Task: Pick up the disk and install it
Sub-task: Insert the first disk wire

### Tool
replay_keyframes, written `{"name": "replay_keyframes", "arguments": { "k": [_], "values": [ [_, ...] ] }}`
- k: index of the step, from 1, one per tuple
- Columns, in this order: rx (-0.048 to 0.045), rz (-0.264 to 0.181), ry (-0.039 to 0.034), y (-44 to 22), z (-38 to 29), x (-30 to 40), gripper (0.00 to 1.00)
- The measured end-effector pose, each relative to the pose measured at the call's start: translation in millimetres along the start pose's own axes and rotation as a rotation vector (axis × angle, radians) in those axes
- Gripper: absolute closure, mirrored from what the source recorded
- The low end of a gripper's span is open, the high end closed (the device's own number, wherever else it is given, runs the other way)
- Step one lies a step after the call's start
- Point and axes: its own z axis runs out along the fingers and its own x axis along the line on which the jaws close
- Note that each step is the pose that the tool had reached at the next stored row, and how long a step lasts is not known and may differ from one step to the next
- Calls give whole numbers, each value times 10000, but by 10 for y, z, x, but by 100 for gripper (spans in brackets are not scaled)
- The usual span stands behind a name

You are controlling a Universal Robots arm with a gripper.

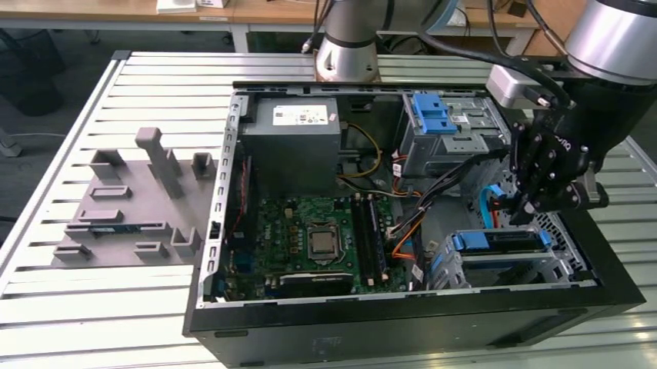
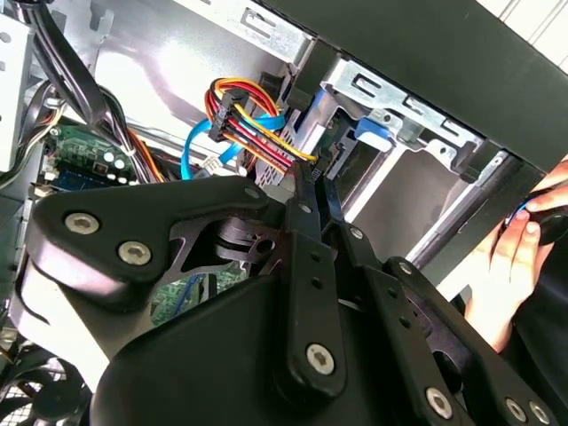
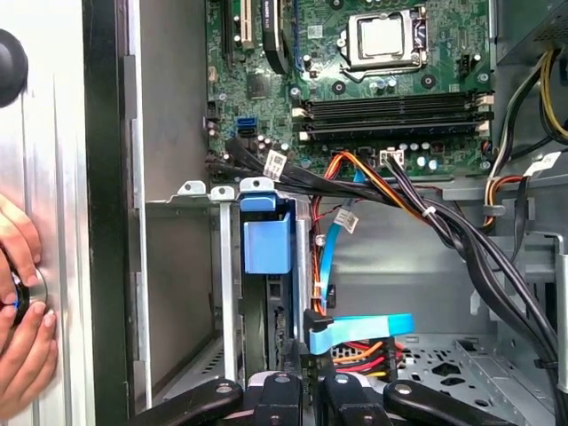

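Observation:
The disk [image 1: 500, 241] sits on edge in the drive cage at the near corner of the open computer case on the exterior view's right, with its blue carrier frame [image 3: 266, 244] facing up. My gripper [image 1: 518, 209] hangs just above and behind it, inside the case. In both wrist views the fingers [image 2: 306, 213] are nearly closed, most likely with something thin between them. Their tips [image 3: 306, 368] rest by the disk's rear end, next to the flat blue data cable [image 3: 359, 327] and the bundle of red, yellow and orange wires [image 2: 257, 133].
A person's hand [image 3: 19, 311] rests on a black device on the table beside the case. Thick black cables [image 3: 461, 235] cross above the motherboard [image 1: 313, 238]. A grey power-supply box [image 1: 292, 134] and a second cage with a light-blue latch [image 1: 431, 115] stand at the back. A grey fixture [image 1: 134, 207] lies on the exterior view's left.

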Motion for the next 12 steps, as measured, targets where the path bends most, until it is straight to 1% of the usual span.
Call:
{"name": "replay_keyframes", "arguments": {
  "k": [4, 8, 12],
  "values": [
    [0, 1, -5, -1, 17, 31, 84],
    [0, 1, -2, -2, 20, 33, 84],
    [0, 0, -3, -3, 29, 57, 84]
  ]
}}
